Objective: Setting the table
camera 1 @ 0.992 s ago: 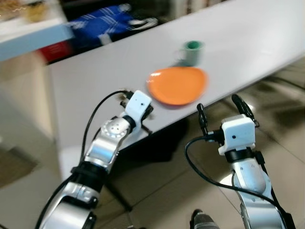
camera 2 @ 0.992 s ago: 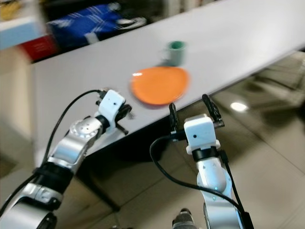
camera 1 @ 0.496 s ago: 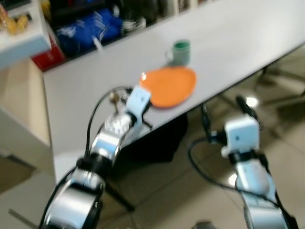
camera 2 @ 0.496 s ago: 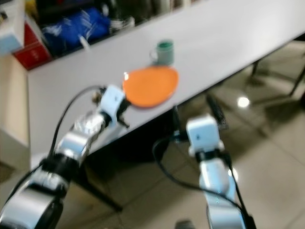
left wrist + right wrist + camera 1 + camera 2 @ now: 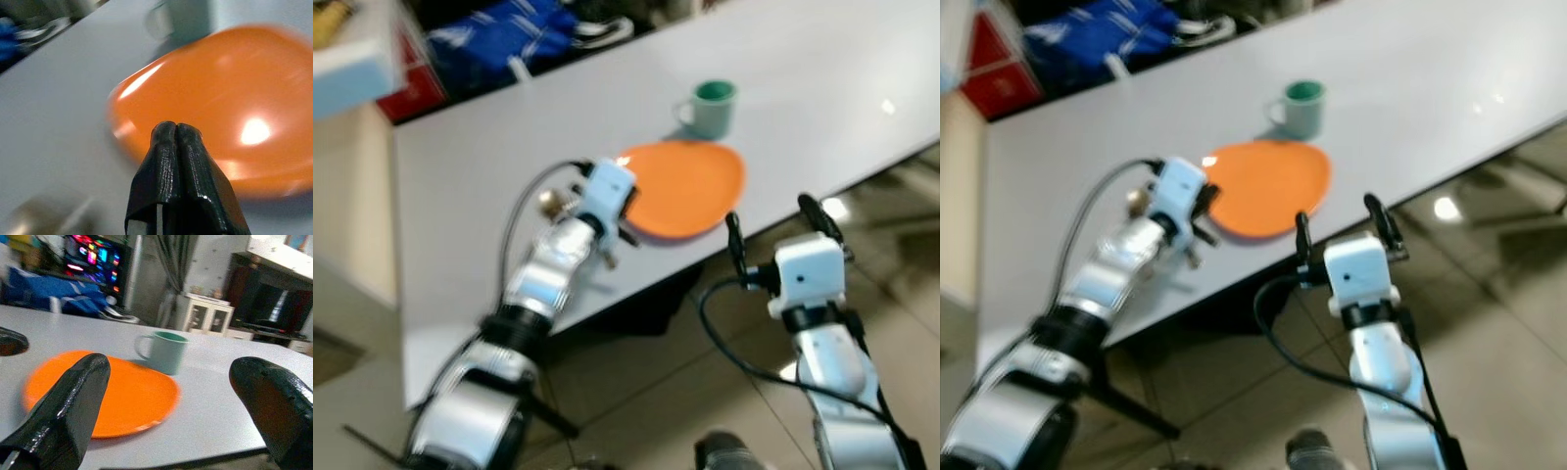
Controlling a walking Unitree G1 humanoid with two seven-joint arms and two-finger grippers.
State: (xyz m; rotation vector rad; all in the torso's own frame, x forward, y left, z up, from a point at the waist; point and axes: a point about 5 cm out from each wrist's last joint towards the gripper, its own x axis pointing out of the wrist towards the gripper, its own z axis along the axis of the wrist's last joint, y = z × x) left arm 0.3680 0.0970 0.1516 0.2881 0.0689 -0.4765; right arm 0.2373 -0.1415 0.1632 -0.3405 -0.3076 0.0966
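White tabletop point(image 5: 822, 69) stretches ahead of me, with blue fabric point(image 5: 499, 34) and a red box point(image 5: 416, 83) beyond its far edge and glossy floor tiles point(image 5: 1498, 323) below its near edge. Taking the orange plate point(image 5: 690, 186) as my landmark: my left gripper point(image 5: 176, 142) hovers over the table just beside the plate's left rim, its two black fingers pressed tightly together with nothing between them. The plate lies flat near the table's front edge. Just behind it stands a pale green mug point(image 5: 710, 106), upright, handle turned left. My right gripper point(image 5: 773, 225) hangs off the table, in front of the plate's right side, fingers spread wide and empty.
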